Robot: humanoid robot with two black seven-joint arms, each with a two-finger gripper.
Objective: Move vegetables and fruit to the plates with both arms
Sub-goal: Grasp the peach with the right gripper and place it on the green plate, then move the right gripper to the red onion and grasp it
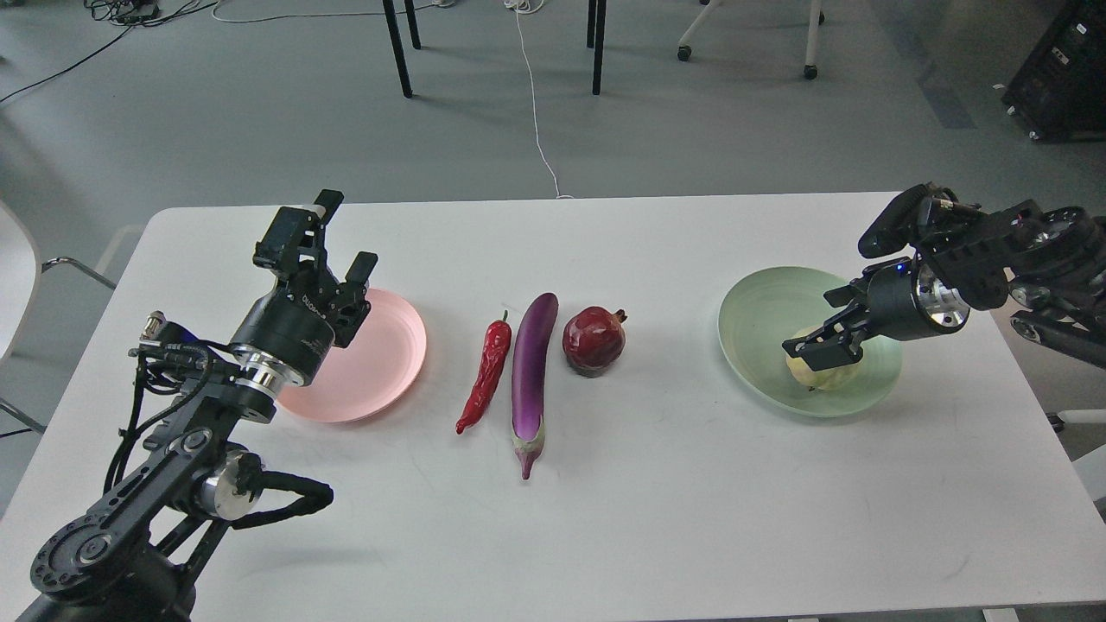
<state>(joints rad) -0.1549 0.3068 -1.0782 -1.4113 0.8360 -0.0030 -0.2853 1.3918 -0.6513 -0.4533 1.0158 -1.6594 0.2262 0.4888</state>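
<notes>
The yellow-green peach (825, 373) lies on the pale green plate (765, 320) at the right. My right gripper (812, 326) hovers just above the peach, fingers apart, the lower finger close to its top. My left gripper (342, 238) is open and empty above the left rim of the pink plate (384, 363), which holds nothing. Between the plates lie the red chili pepper (486, 376), the purple eggplant (531, 371) with its pale stem end toward me, and the dark red pomegranate (594, 339), side by side on the white table (657, 518).
The table's far edge runs behind both plates. Chair and table legs (397, 47) and a white cable (536, 104) are on the grey floor beyond. A white chair (13, 276) stands off the table's left side.
</notes>
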